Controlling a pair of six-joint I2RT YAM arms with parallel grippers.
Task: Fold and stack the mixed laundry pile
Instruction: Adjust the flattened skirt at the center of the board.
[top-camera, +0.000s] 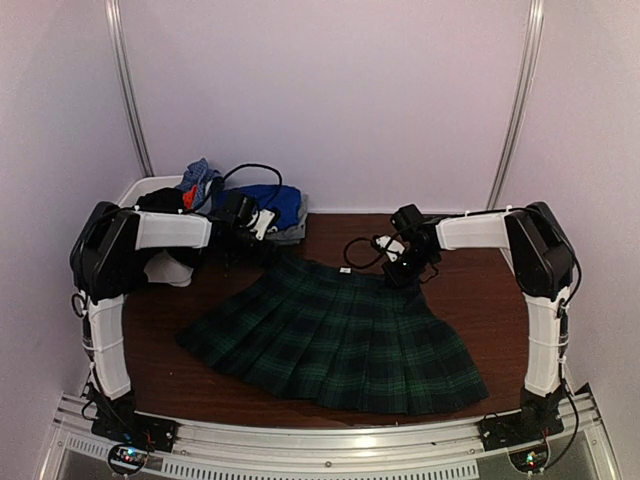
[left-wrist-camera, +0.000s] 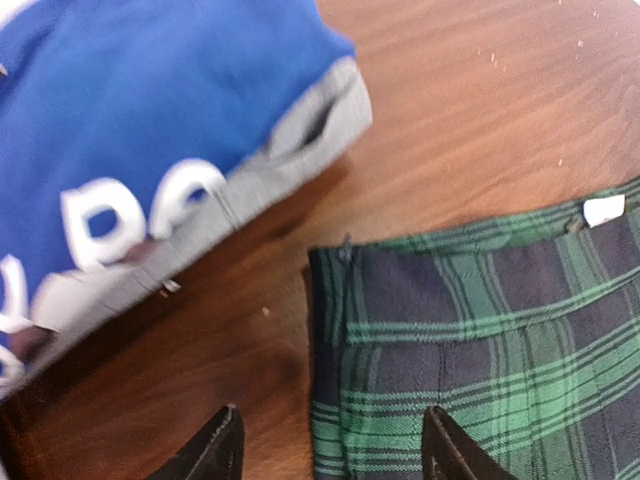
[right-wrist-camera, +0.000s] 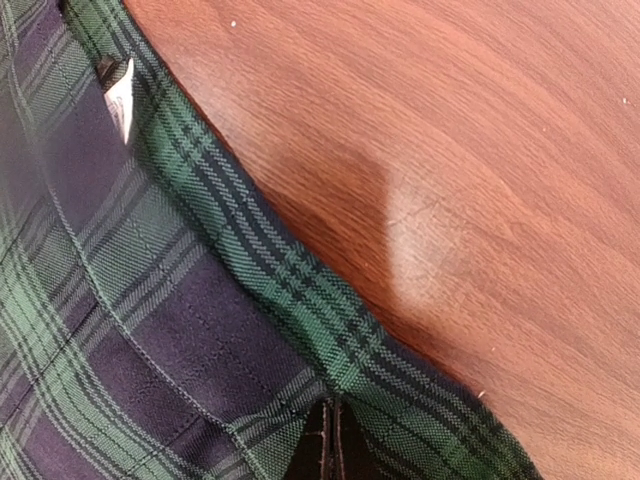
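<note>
Brown wooden table, pale walls

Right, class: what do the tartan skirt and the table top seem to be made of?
The skirt: woven cloth, perhaps wool or polyester, matte; diagonal weave lines show close up. The table: wood or wood-look laminate, smooth, slightly glossy; brown grain streaks, soft reflection.

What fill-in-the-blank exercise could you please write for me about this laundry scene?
1. The skirt is dark tartan with ____ stripes.
2. The left gripper is ____, above the skirt's corner.
3. The blue shirt lies on a ____ garment.
4. The right gripper is ____ at the skirt's waistband.

Missing words: green; open; grey; shut.
</note>
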